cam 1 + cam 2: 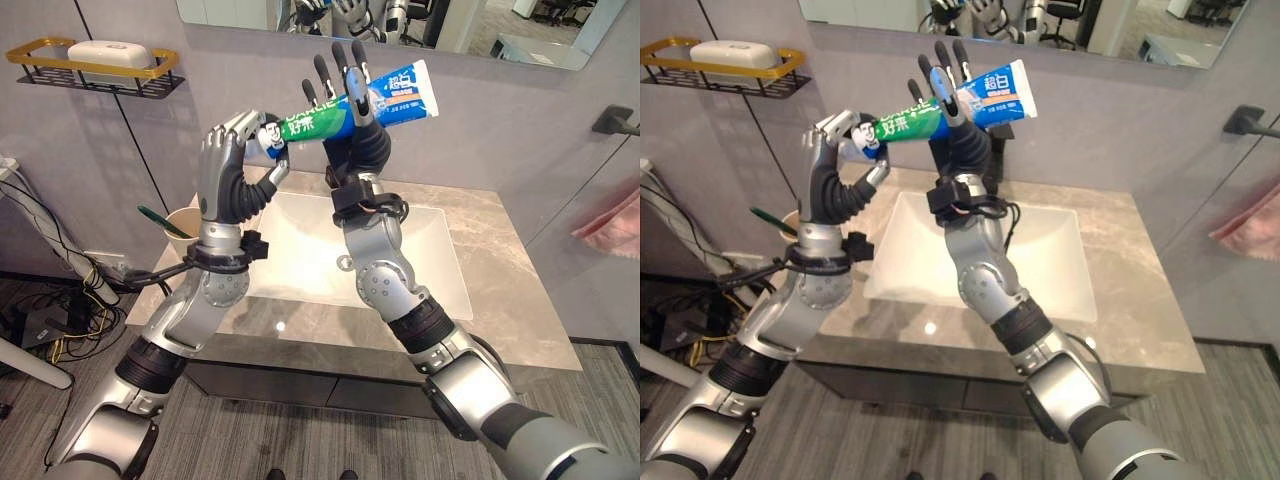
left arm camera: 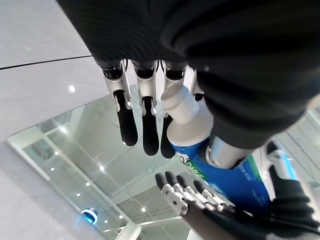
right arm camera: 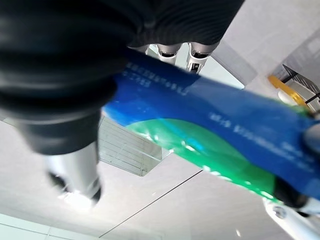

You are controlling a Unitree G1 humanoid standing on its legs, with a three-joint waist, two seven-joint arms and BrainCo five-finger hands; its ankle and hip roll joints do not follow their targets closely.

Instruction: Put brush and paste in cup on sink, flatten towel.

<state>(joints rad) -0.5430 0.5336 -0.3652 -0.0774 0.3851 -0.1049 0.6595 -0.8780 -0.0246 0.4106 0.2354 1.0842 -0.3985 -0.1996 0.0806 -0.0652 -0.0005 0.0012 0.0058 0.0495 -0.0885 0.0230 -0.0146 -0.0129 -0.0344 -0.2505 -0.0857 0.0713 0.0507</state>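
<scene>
The left hand (image 1: 228,160) pinches the toothpaste tube (image 1: 350,108) at its stiff cap end while the right hand (image 1: 345,85), fingers straight, is open around the soft, light body, best gripped near the cap.

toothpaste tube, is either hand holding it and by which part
Only the left. The left hand curls its fingers round the cap end of the toothpaste tube; the right hand is open around the middle, fingers straight.

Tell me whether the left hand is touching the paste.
Touching. In the left eye view the left hand curls round the cap end of the paste; the left wrist view shows the cap against its fingers.
</scene>
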